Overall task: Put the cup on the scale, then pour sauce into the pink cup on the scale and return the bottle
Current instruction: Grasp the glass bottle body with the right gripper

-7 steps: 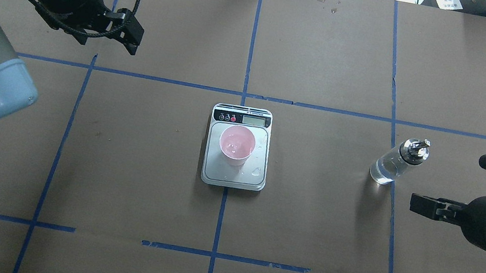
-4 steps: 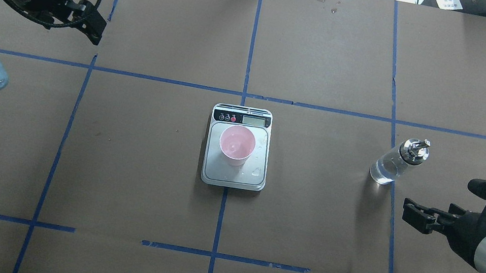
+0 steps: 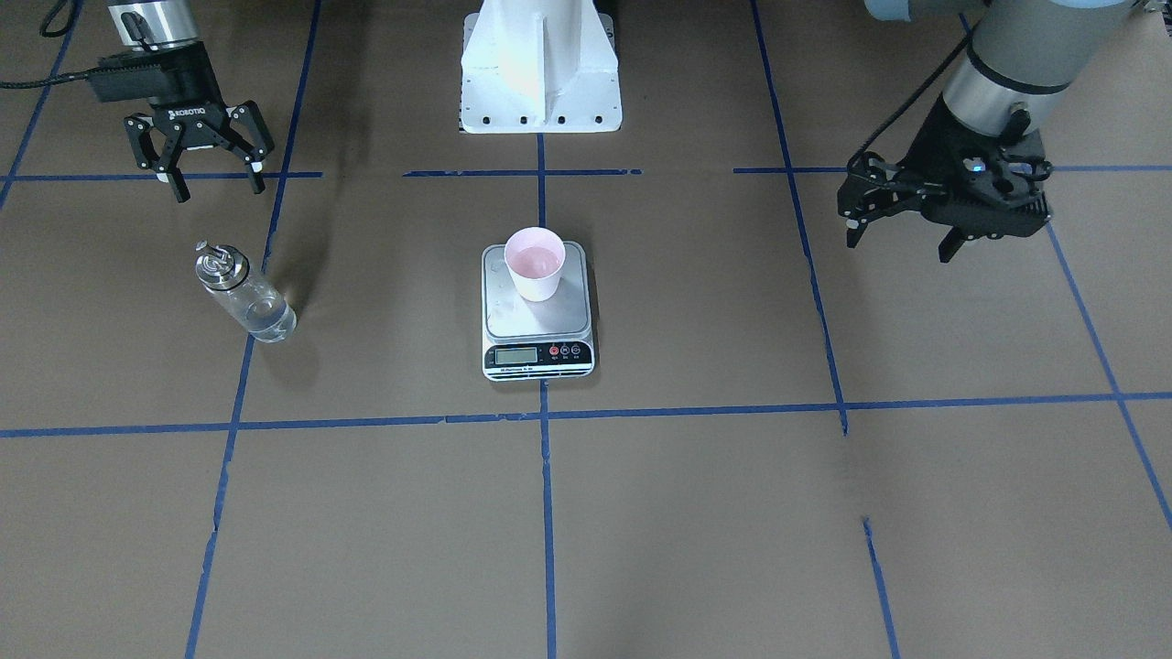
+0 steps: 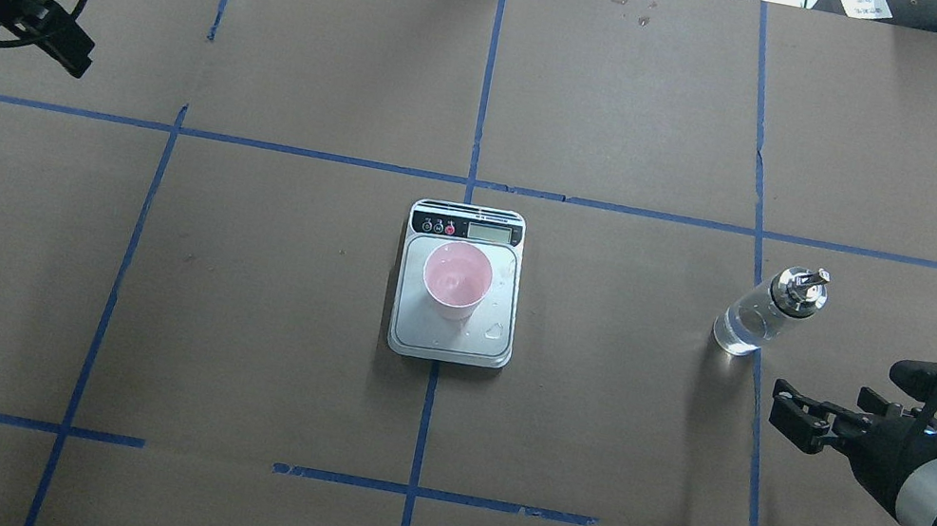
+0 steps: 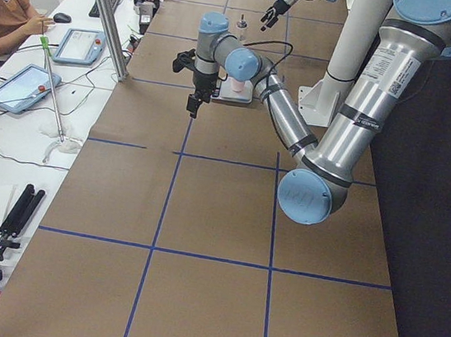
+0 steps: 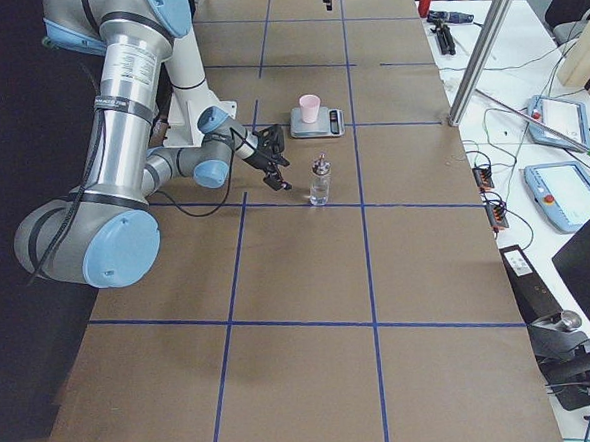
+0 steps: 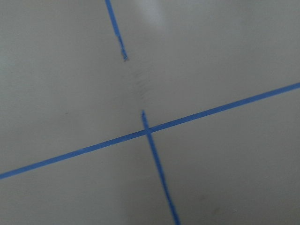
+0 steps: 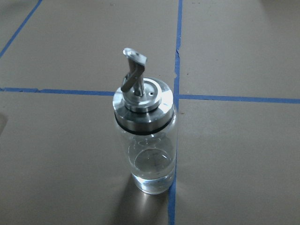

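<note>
On the scale [image 4: 495,345] we have the cup [image 4: 457,278]; bottle [image 4: 758,314] stands alone at our right; right gripper [image 3: 218,190] has come down near the bottle and left gripper [image 3: 899,247] has backed off, jaws wide, empty; task not done yet

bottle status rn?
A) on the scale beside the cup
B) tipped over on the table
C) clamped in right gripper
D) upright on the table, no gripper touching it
D: the bottle stands upright on the table, and the open right gripper is apart from it.
</note>
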Motion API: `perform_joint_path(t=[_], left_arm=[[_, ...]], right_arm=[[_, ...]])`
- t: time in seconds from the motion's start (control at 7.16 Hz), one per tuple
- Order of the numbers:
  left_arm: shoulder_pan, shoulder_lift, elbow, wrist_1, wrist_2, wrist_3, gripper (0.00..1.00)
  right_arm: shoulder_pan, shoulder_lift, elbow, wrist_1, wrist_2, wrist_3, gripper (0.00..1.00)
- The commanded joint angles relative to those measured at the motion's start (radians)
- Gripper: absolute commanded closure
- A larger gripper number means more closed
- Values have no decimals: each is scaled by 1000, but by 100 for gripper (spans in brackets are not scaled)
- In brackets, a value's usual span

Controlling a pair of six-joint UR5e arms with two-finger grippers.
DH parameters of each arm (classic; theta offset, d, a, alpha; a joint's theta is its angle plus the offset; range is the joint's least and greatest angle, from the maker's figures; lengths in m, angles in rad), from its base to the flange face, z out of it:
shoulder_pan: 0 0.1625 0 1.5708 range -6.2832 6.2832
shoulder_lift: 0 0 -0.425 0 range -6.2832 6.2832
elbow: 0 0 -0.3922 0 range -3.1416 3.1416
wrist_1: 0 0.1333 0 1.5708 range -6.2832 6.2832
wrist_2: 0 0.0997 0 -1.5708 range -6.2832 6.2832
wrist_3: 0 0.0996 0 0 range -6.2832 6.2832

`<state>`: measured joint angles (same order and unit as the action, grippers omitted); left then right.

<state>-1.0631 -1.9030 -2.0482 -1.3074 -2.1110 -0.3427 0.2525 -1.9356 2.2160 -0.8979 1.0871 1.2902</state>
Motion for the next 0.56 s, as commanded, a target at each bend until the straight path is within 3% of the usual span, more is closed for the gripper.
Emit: perform_joint_path(t=[0.0,0.28,0.42], left_arm=[[-41,42,2,-3,0,114,0],[-78,94,0,-6,2,218,0],[-98,128,-1,-21,2,259,0]], right_arm=[[-80,21,-77,23,-206,3,0],[-105,49,-238,245,-304,-15,0],[-105,75,-257,257,-306,-19,0]])
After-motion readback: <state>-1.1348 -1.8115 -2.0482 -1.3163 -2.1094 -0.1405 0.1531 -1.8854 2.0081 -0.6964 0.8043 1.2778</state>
